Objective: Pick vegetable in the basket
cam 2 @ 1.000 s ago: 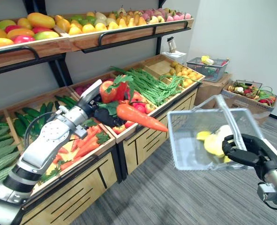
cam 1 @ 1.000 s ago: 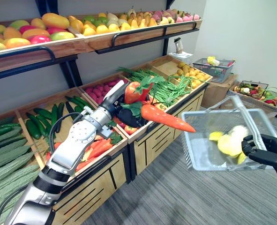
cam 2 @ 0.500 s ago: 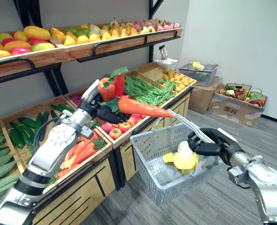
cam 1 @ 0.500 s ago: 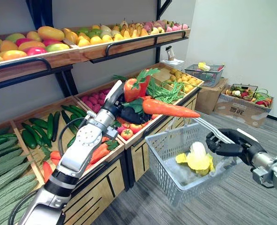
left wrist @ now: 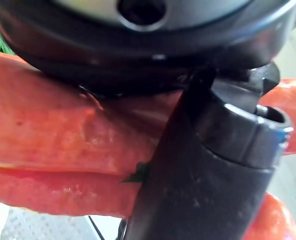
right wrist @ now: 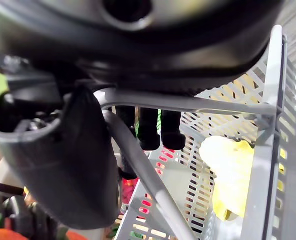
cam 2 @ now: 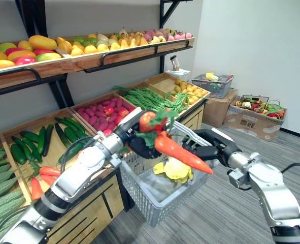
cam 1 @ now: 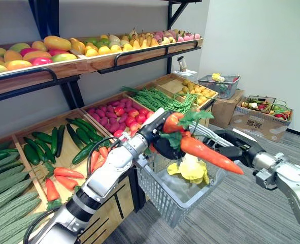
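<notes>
Several carrots are clenched in my left hand (cam 1: 165, 147) just above the basket (cam 1: 157, 193). My right hand (cam 1: 238, 145) grips its handle. Next I'd lower and let go.

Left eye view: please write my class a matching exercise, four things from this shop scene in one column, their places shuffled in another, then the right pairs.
1 long orange carrot
2 pale yellow leafy vegetable
3 grey plastic mesh basket
4 dark green cucumbers

A in a wooden crate
B held by its handle in the right hand
C gripped in the left hand
D lying inside the basket

Pairs: 1-C, 2-D, 3-B, 4-A
</notes>
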Controlling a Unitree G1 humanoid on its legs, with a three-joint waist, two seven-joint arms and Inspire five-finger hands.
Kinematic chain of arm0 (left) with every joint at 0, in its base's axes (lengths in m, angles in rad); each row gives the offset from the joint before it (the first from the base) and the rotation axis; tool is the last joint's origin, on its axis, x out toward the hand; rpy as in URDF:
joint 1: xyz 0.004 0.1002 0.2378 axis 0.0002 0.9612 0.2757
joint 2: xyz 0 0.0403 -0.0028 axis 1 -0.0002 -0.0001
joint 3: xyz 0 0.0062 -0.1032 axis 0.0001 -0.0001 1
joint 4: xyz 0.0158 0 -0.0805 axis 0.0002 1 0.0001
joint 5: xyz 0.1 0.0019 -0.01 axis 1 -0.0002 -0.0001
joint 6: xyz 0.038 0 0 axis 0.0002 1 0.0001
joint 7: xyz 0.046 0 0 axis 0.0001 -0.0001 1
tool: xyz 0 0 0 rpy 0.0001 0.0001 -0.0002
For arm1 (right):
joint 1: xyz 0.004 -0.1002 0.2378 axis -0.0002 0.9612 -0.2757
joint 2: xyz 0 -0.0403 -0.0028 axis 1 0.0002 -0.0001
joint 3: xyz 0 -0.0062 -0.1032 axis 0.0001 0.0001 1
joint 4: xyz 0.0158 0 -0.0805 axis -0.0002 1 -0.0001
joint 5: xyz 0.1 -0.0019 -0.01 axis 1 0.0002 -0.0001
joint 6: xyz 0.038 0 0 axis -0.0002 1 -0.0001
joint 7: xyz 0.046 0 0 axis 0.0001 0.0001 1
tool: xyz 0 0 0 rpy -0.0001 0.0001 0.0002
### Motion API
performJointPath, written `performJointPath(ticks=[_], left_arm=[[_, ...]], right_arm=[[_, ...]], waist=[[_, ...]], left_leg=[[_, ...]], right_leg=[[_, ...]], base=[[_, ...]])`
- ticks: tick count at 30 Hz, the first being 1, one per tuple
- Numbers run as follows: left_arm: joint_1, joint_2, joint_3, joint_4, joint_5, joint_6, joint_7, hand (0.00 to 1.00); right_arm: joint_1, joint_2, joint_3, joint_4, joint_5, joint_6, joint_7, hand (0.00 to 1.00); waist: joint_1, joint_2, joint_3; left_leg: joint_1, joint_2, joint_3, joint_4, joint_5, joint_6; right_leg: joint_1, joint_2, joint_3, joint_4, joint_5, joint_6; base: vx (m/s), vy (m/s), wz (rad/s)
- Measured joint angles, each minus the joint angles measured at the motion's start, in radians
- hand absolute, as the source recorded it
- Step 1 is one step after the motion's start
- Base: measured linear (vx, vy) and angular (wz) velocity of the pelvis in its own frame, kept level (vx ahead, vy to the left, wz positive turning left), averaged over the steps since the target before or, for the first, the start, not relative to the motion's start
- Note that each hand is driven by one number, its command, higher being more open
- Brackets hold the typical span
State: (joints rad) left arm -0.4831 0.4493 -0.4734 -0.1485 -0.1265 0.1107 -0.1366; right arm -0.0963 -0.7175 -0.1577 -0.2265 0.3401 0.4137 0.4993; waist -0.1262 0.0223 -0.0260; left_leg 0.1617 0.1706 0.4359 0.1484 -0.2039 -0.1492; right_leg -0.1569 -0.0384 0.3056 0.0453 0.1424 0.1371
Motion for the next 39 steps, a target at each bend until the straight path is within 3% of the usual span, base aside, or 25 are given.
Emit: performJointPath(ticks=[9, 19, 20, 25, 30, 34, 37, 39], left_arm=[[0.001, -0.035, -0.130, 0.203, 0.115, -0.001, -0.028, 0.00], [0.038, -0.061, -0.149, 0.294, 0.250, -0.059, -0.046, 0.00], [0.047, -0.065, -0.152, 0.319, 0.257, -0.061, -0.047, 1.00], [0.056, -0.062, -0.170, 0.459, 0.295, -0.043, -0.056, 1.00], [0.037, -0.033, -0.169, 0.450, 0.301, -0.040, -0.059, 1.00], [-0.007, 0.037, -0.137, 0.329, 0.333, -0.033, -0.068, 1.00], [-0.100, 0.121, -0.125, 0.207, 0.333, -0.032, -0.125, 1.00], [-0.175, 0.183, -0.132, 0.131, 0.332, -0.027, -0.242, 1.00]], right_arm=[[-0.077, -0.069, 0.060, -0.046, 0.040, 0.000, 0.022, 0.00], [-0.078, -0.116, 0.069, -0.044, 0.054, 0.000, 0.026, 0.00], [-0.078, -0.116, 0.069, -0.044, 0.054, 0.000, 0.027, 0.00], [-0.086, -0.118, 0.110, -0.048, 0.054, 0.000, 0.056, 0.00], [-0.086, -0.113, 0.113, -0.057, 0.054, 0.000, 0.058, 0.00], [-0.086, -0.106, 0.108, -0.086, 0.054, 0.000, 0.060, 0.00], [-0.086, -0.106, 0.105, -0.108, 0.055, 0.000, 0.080, 0.00], [-0.086, -0.102, 0.069, -0.125, 0.095, 0.000, 0.086, 0.00]], waist=[[-0.016, 0.000, 0.000], [-0.021, 0.001, 0.000], [-0.023, 0.001, 0.000], [-0.037, 0.001, 0.000], [-0.037, 0.004, -0.002], [-0.041, 0.010, -0.002], [-0.041, 0.015, -0.005], [-0.041, 0.029, -0.013]], left_leg=[[0.011, 0.000, 0.026, -0.002, -0.001, -0.001], [0.013, 0.000, 0.028, -0.004, -0.001, -0.002], [0.013, 0.000, 0.028, -0.004, -0.001, -0.002], [0.014, 0.000, 0.030, -0.004, -0.001, -0.002], [0.015, 0.000, 0.032, -0.004, 0.000, -0.003], [0.014, 0.002, 0.032, -0.004, 0.000, -0.003], [0.013, 0.004, 0.027, -0.005, 0.000, -0.004], [0.012, 0.004, 0.025, -0.006, -0.001, -0.004]], right_leg=[[-0.003, 0.008, 0.022, 0.000, 0.003, 0.001], [-0.002, 0.008, 0.024, 0.000, 0.004, 0.001], [-0.002, 0.008, 0.024, 0.000, 0.004, 0.001], [-0.002, 0.009, 0.026, 0.000, 0.004, 0.001], [-0.003, 0.010, 0.027, -0.001, 0.005, 0.001], [-0.003, 0.010, 0.027, 0.000, 0.004, 0.001], [-0.002, 0.009, 0.023, 0.004, 0.003, 0.001], [-0.001, 0.005, 0.020, 0.004, 0.001, 0.002]], base=[[0.01, 0.020, -0.07], [0.00, 0.002, 0.00], [0.00, 0.000, 0.00], [0.00, 0.000, 0.00], [0.00, 0.000, 0.00], [0.00, 0.000, 0.00], [0.00, 0.000, 0.05], [0.00, 0.000, 0.05]])
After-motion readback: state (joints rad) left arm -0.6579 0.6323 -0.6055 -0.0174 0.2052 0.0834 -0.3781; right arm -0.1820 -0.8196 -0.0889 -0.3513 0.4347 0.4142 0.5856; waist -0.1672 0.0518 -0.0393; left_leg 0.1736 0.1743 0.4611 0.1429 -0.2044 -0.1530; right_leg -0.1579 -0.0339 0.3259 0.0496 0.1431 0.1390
